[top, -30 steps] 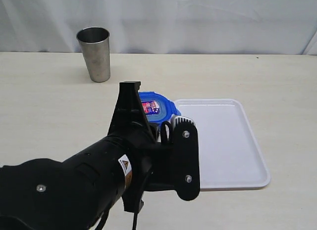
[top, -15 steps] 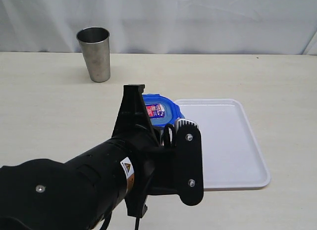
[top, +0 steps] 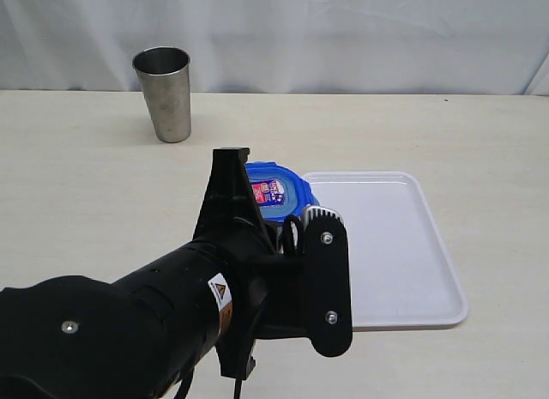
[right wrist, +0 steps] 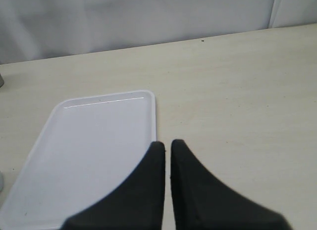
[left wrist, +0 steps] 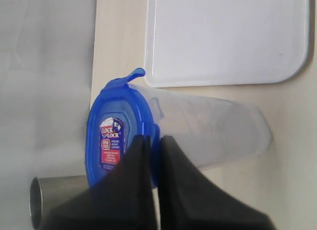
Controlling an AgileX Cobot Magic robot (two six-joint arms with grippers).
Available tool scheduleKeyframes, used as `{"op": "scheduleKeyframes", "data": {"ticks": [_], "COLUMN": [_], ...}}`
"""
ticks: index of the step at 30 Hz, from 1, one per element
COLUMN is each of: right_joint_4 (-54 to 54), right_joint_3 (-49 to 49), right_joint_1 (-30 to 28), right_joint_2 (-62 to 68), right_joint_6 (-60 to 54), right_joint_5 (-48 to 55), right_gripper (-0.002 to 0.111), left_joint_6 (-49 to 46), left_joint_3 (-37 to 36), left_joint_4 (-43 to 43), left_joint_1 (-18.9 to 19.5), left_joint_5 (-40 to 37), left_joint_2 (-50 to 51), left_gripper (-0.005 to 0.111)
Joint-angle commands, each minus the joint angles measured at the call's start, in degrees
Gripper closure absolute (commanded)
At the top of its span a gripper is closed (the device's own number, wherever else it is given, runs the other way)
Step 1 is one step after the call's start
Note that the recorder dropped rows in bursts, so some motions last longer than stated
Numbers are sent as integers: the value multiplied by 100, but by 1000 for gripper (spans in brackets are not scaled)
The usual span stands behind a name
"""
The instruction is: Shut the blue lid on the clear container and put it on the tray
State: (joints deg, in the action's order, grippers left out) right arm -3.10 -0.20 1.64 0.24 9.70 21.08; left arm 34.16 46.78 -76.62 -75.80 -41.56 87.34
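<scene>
Jaws of the left gripper [left wrist: 152, 138] are pressed together, tips on a side flap of the blue lid [left wrist: 111, 126], which caps the clear container [left wrist: 213, 131] standing just beside the tray [left wrist: 223, 42]. Latching looks under way; one flap juts out and wants pressing next. The right gripper [right wrist: 166, 143] hangs closed near the tray's edge.

I am looking at a robot test bench in some lab or studio, not a lived-in room. The pale table [top: 86, 176] is plain, and a white curtain [top: 343, 30] hangs in folds along its whole far edge as a backdrop. On the table stand only a few household pieces, set apart like samples: a steel tumbler [top: 164, 93], a white tray [top: 403, 244] and a clear container [left wrist: 213, 131] with a blue lid [top: 276, 193]. The black arm [top: 129, 330], with a warning sticker [top: 218, 293] on its body, fits such a place too.
</scene>
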Motion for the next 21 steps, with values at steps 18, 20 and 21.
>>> {"op": "scheduleKeyframes", "data": {"ticks": [18,20,21], "right_joint_4": [-8,-8,-8], "right_joint_3": [20,20,20], "right_joint_1": [-25,-25,-25], "right_joint_2": [-24,-24,-24], "right_joint_6": [20,20,20], "right_joint_5": [-22,-22,-22], "right_gripper": [104,104,104], "left_joint_6": [78,78,78], "left_joint_3": [-33,-33,-33], "left_joint_4": [-78,-91,-135], "left_joint_1": [16,16,16], "left_joint_5": [-24,-99,-141], "left_joint_2": [-37,-37,-37], "left_gripper": [106,106,106]}}
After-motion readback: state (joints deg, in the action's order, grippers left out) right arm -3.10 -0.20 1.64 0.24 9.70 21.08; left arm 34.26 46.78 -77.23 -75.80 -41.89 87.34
